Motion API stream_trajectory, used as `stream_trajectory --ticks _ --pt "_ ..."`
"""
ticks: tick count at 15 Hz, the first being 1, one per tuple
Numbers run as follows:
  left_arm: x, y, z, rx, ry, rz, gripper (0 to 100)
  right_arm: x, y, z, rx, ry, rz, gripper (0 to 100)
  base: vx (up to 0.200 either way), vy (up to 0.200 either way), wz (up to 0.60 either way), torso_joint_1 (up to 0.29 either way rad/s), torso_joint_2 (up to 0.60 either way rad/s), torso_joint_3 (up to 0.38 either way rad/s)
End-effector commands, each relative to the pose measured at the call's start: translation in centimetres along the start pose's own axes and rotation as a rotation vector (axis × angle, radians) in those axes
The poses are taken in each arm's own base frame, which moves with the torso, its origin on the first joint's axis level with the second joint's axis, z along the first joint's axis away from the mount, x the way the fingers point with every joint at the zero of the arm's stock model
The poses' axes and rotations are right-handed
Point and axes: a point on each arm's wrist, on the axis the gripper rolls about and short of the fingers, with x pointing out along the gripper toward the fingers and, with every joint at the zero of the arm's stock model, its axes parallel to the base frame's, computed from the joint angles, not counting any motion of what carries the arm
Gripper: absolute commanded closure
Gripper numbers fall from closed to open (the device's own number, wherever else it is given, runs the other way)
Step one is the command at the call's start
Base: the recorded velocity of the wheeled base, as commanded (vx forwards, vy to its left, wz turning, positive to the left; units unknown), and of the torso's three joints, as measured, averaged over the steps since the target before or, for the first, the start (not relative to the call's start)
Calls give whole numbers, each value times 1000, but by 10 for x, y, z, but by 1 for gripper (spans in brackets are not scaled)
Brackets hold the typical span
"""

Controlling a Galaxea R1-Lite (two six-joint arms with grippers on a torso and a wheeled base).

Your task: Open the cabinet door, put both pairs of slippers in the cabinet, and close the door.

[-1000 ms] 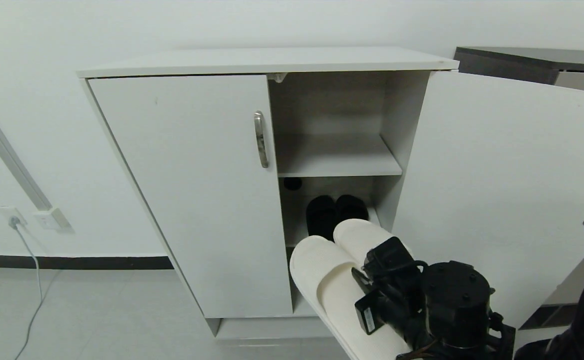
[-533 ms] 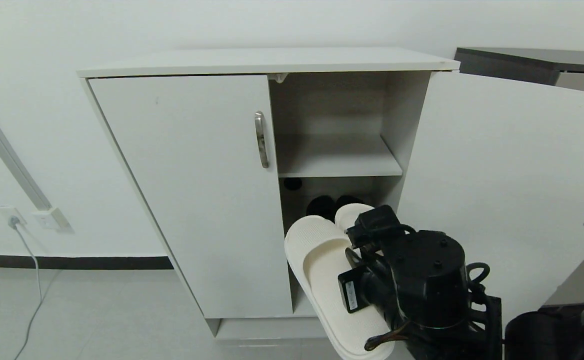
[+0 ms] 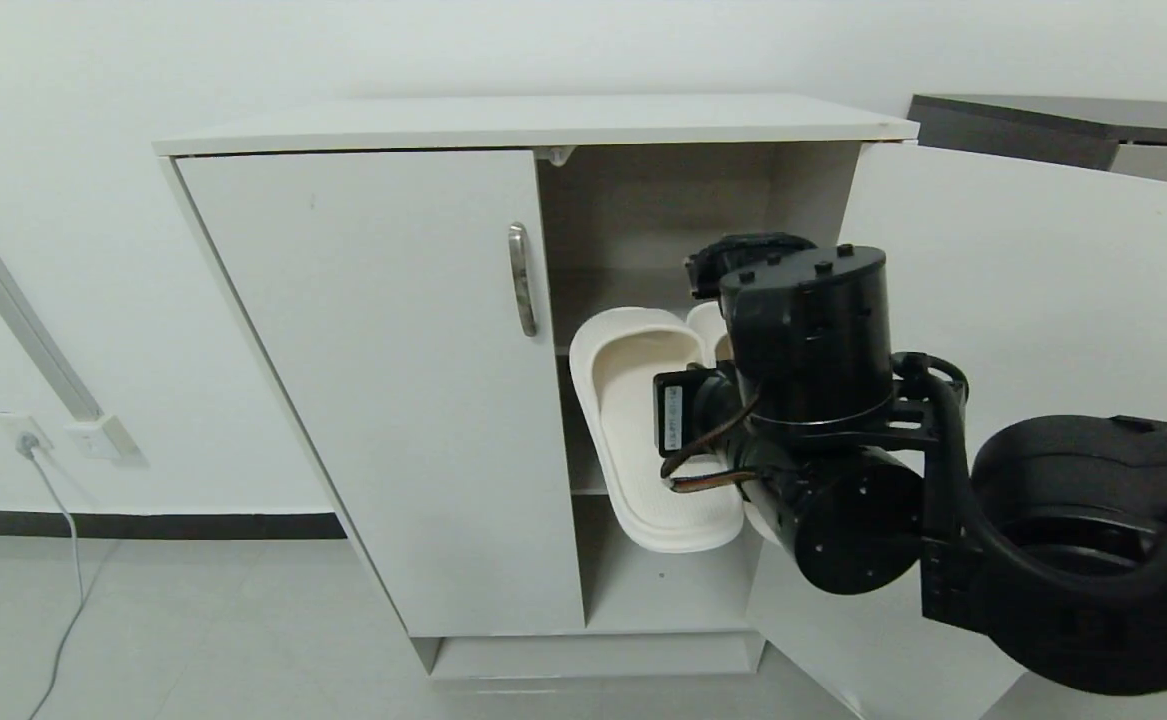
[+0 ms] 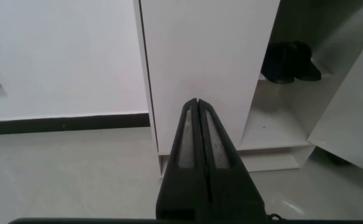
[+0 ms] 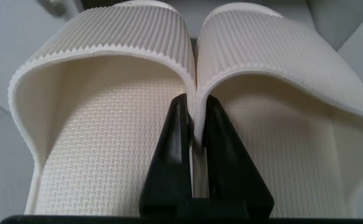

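A: What is the biggest thing in front?
B: The cabinet (image 3: pixel 533 120), made of flat white board with square edges. Its left door (image 3: pixel 373 400) is shut. Its right door (image 3: pixel 1033 330), a smooth white panel, is swung wide open.
A: And around the cabinet?
B: There is a plain wall (image 3: pixel 63 150) behind it and a pale floor (image 3: pixel 193 640) beneath. To its left, a socket (image 3: pixel 25 432) has a thin grey cable (image 3: pixel 76 570) trailing to the floor.
A: Where are the slippers?
B: The white slippers (image 3: pixel 643 430) hang side by side before the cabinet's open half. Their toes are up at the level of the upper shelf (image 3: pixel 613 290) and their heels point down. The straps are ribbed, the insoles are finely patterned and the rims are thick and rounded. The left door's edge, with its curved metal handle (image 3: pixel 521 278), is just beside them. I cannot tell whether the toes touch the shelf.
A: What holds them?
B: The right gripper (image 5: pixel 196 102). Its narrow black fingers are nearly together, pinching the two inner rims where the slippers meet.
A: And the other pair?
B: The black slippers (image 4: pixel 290 62), rounded and dark, sit inside the cabinet on the lower shelf (image 4: pixel 326 76).
A: And the left gripper?
B: The left gripper (image 4: pixel 197 106) is low, before the cabinet's shut door. Its fingers are pressed flat together with nothing between them.
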Motion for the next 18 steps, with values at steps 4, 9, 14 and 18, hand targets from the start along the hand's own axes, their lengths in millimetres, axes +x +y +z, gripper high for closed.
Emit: stream_trajectory --ticks 4,9,14,18 --pt "0 0 0 0 0 0 100 30 1 -15 -38 19 -86 100 0 0 0 0 0 0" --pt "0 0 0 0 2 0 100 32 2 -17 -45 21 -88 100 80 0 0 1 2 1" --pt "0 0 0 -2 0 0 100 32 2 -16 -44 19 -87 100 200 0 0 1 4 3" --pt "0 0 0 1 0 0 100 32 3 -14 -39 14 -85 100 150 0 0 2 3 -1"
